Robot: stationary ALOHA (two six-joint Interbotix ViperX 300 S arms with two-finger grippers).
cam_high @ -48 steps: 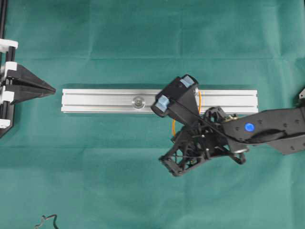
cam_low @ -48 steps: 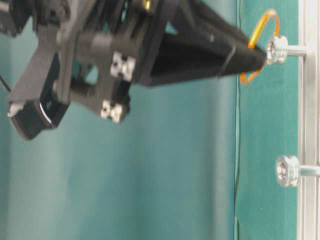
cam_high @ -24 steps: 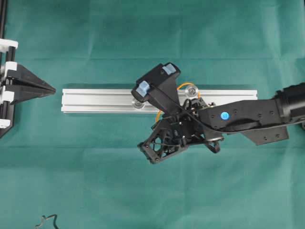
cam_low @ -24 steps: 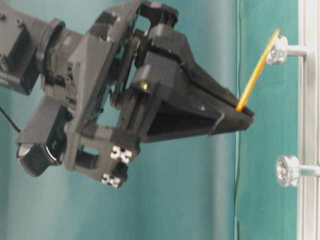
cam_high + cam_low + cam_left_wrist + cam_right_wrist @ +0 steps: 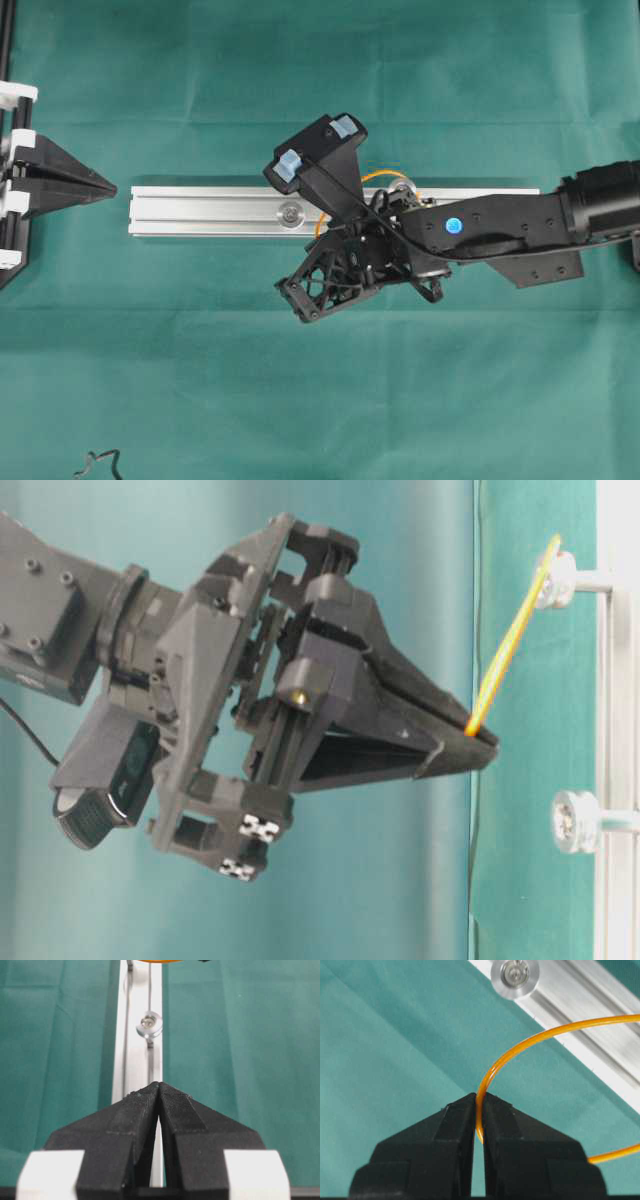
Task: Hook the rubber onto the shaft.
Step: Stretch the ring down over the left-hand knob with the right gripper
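The rubber (image 5: 520,1047), a thin orange loop, is pinched in my right gripper (image 5: 480,1097), which is shut on it. In the table-level view the rubber (image 5: 505,650) runs taut from the gripper tip (image 5: 478,742) up to the head of the upper shaft (image 5: 556,578). The lower shaft (image 5: 575,822) stands bare. From overhead, my right gripper (image 5: 322,228) hangs over the silver rail (image 5: 200,212) between the left shaft (image 5: 290,212) and the right shaft (image 5: 403,189). My left gripper (image 5: 108,187) rests shut and empty off the rail's left end.
The silver rail (image 5: 137,1035) lies along the green cloth with one shaft (image 5: 149,1024) ahead of my left gripper (image 5: 159,1085). A black cord scrap (image 5: 95,463) lies at the front left. A black frame (image 5: 8,120) borders the left edge.
My right gripper has moved left along the rail, away from the right shaft, pulling the rubber out from a loose loop into a stretched line. The left arm has not moved.
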